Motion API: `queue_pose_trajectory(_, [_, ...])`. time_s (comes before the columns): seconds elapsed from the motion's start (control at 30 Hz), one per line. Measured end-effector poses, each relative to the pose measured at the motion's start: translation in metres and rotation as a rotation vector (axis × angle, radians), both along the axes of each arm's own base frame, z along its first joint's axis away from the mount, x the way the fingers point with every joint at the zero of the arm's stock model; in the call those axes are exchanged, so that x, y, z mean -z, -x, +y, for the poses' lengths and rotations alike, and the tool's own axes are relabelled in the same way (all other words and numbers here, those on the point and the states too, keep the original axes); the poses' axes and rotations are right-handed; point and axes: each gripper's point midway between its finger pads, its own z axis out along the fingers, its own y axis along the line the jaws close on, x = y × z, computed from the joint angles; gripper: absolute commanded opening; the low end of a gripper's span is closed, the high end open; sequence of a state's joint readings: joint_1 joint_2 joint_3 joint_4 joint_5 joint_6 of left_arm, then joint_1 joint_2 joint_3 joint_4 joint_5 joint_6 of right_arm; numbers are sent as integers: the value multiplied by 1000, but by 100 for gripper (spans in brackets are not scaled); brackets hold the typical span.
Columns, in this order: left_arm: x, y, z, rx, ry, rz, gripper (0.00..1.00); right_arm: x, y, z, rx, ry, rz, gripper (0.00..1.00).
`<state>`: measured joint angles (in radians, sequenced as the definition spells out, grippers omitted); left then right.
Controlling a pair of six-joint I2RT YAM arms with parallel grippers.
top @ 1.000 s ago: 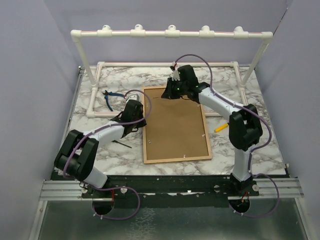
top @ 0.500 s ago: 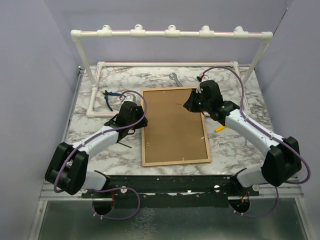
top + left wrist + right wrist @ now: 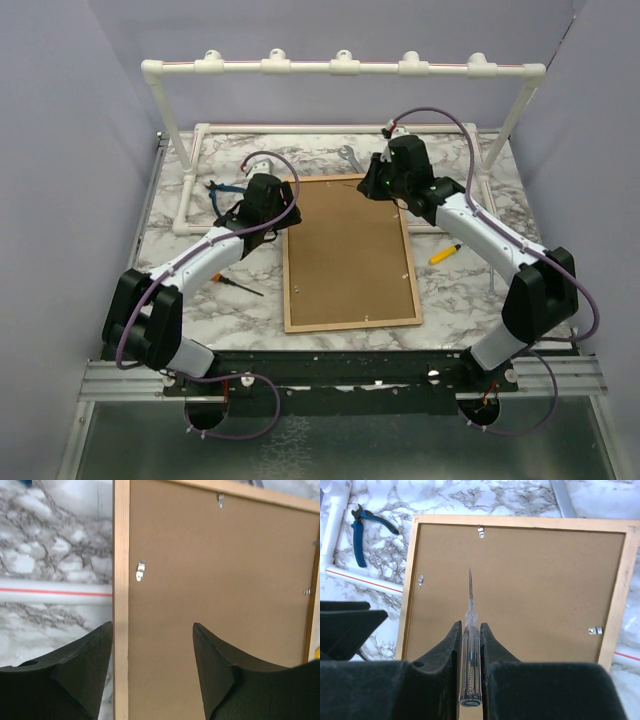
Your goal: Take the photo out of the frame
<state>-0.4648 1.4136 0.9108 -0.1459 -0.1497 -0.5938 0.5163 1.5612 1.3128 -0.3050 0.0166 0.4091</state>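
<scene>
On the marble table (image 3: 450, 300) the frame (image 3: 347, 252) lies flat and face down, i.e. glass side below, between the two arms. Its brown backing board (image 3: 520, 585) sits inside the wooden border and covers everything. The photo is not visible in any view; I judge it is under the board, inside the frame. So the task looks to be at the beginning: nothing is out yet, and board and photo are both left to do.

The left gripper (image 3: 152, 627) is at the frame's left side w/ jaws wide apart and holds nothing. One finger is over the table, the other over the board, w/ the border between them. I cannot tell if they touch it. The right gripper (image 3: 469, 625) is near the frame's far right corner, jaws clamped tight on a screwdriver (image 3: 470, 650) w/ clear handle. The tip points to the far edge; contact w/ the board I cannot tell.

Small metal clips (image 3: 480, 531) sit along the border. They are not yet turned off the board. Prob. the tip must push these aside first, then the board can lift.
</scene>
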Motion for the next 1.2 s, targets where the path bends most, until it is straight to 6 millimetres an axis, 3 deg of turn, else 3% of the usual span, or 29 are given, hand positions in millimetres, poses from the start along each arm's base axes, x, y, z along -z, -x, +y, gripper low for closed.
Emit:
queue_pose_trajectory(0.17, [-13, -40, 4, -61, -23, -42, 62, 17, -22, 23, -64, 3, 24, 1])
queue_pose_trajectory(0.33, [0, -62, 16, -114, -46, -25, 61, 43, -36, 36, -80, 9, 69, 1])
queue_pose_trajectory(0.57, [16, -74, 19, -135, -36, -41, 58, 46, -41, 34, -54, 9, 65, 1])
queue_pose_trajectory(0.83, [48, -87, 32, -160, -50, -24, 55, 43, -45, 35, -42, -5, 48, 1])
queue_pose_trajectory(0.93, [48, -91, 33, -162, -41, -36, 54, 45, -47, 37, -37, -15, 44, 1])
queue_pose_trajectory(1.07, [48, -98, 28, -144, -25, -58, 53, 61, -54, 40, -31, 0, 65, 1])
queue_pose_trajectory(1.2, [68, -99, 23, -117, -28, -28, 48, 81, -64, 40, -10, 28, 88, 1])
